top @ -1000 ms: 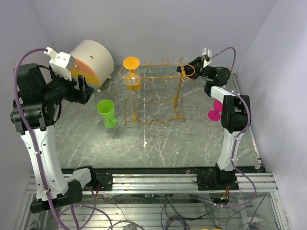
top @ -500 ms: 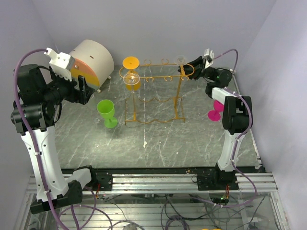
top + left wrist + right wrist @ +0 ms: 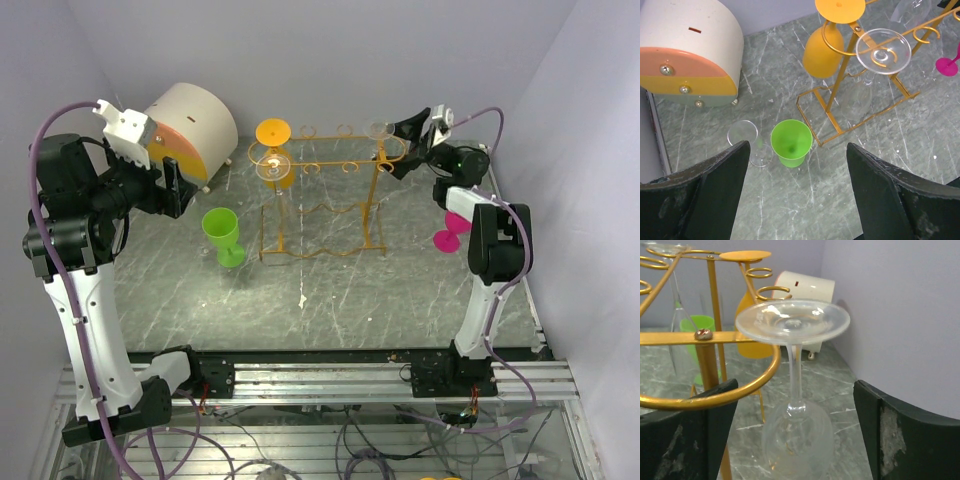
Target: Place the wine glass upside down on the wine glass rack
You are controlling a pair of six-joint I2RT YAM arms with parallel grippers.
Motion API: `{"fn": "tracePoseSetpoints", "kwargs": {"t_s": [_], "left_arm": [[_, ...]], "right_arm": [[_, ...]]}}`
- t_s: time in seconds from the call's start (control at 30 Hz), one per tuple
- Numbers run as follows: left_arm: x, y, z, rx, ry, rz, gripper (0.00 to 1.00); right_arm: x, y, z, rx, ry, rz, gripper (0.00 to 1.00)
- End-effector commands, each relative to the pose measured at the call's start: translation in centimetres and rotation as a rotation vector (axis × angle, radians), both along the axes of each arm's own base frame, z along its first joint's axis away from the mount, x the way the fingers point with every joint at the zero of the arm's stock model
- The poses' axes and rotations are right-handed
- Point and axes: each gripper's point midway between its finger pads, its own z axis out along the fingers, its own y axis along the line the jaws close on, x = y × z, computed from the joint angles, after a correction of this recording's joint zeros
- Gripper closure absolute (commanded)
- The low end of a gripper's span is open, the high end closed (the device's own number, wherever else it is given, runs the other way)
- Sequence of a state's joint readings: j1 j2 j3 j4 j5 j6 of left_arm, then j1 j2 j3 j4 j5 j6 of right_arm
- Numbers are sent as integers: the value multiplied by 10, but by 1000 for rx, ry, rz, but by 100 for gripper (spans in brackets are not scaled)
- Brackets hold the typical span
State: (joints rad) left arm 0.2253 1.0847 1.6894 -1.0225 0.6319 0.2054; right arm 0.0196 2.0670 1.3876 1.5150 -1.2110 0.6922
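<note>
A clear wine glass (image 3: 792, 322) hangs upside down at the right end of the orange-gold wire wine glass rack (image 3: 322, 207). Its foot (image 3: 377, 128) rests on the top rail and its bowl (image 3: 797, 440) hangs below. My right gripper (image 3: 406, 144) is open. Its fingers (image 3: 905, 435) stand wide on either side of the bowl, apart from the glass. My left gripper (image 3: 170, 186) is open and holds nothing, high above the table's left side and over a green cup (image 3: 791, 142).
An orange glass (image 3: 273, 131) and another clear glass (image 3: 275, 166) also hang on the rack's left end. A clear glass (image 3: 747, 142) stands by the green cup. A pink glass (image 3: 447, 236) stands by the right arm. A white and orange round box (image 3: 190, 125) sits at back left.
My right gripper has gone from shut on the clear wine glass to open and drawn back slightly to the right. The glass stays hanging on the rack. The left arm has not moved.
</note>
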Motion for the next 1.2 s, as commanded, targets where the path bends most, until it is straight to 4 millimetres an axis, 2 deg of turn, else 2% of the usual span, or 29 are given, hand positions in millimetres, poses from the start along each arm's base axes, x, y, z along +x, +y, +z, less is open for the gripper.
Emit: {"fn": "tracePoseSetpoints", "kwargs": {"t_s": [0.0,0.13,0.3,0.5,0.53,0.63,0.77,0.97,1.0,1.17], "left_arm": [[0,-4,6,8,-26,-20,12],[1,-7,10,18,-34,-27,12],[0,-11,11,22,-36,-32,12],[0,-6,12,41,-39,4,10],[1,-3,14,44,-37,31,9],[5,4,13,59,-4,63,6],[6,8,-3,73,85,66,7],[1,10,-20,98,164,56,7],[1,11,-22,101,178,55,7],[5,21,-43,129,259,97,8]], "right_arm": [[-21,-7,31,8,-153,-37,0],[-25,-15,30,19,-135,-80,0],[-22,-26,29,35,-107,-152,0],[11,-50,22,-20,-48,-379,0],[18,-56,14,-58,-11,-436,0],[26,-80,18,-131,-9,-624,0],[17,-98,19,-153,5,-742,0],[-7,-101,18,-166,9,-769,0],[-13,-100,9,-172,31,-763,0],[-46,-99,8,-146,137,-791,0]]}}
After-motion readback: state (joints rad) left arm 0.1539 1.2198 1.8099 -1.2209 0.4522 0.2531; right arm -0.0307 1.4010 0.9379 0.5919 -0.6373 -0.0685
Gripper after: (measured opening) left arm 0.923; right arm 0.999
